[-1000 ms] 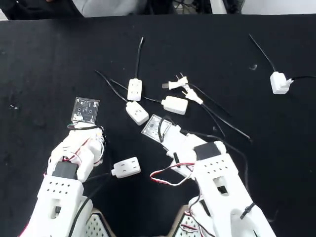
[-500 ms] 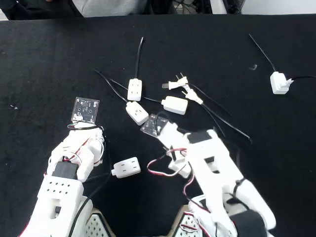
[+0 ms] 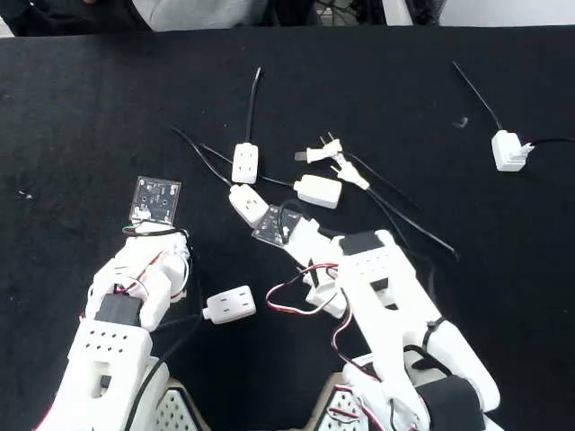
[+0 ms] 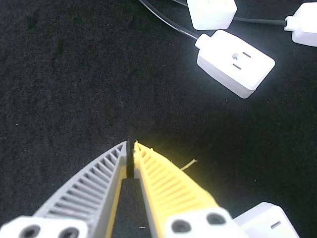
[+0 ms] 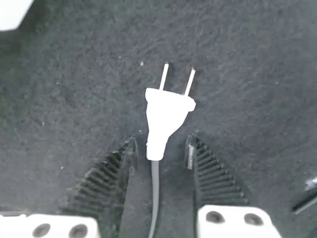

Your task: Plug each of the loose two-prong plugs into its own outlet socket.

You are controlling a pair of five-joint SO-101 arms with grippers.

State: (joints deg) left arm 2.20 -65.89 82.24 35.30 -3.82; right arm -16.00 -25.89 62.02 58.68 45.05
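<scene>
As the right arm has moved down a little, the right gripper (image 5: 161, 143) now stands open astride a two-prong plug (image 5: 167, 111) lying on the table (image 5: 247, 59), ready to grasp it, while the left gripper (image 4: 131, 148) is closed and empty.

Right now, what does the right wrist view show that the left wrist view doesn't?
Right wrist view: one two-prong plug lying flat, prongs pointing away from the camera, its cord running back between the right arm's jaws, which are open either side and clear of it. Left wrist view: an outlet socket with slots facing up, black cords, parts of three more white blocks, and the left arm's jaws, shut on nothing. Both: the black table. A white corner at the right wrist view's edge may be another socket; cannot tell.
</scene>
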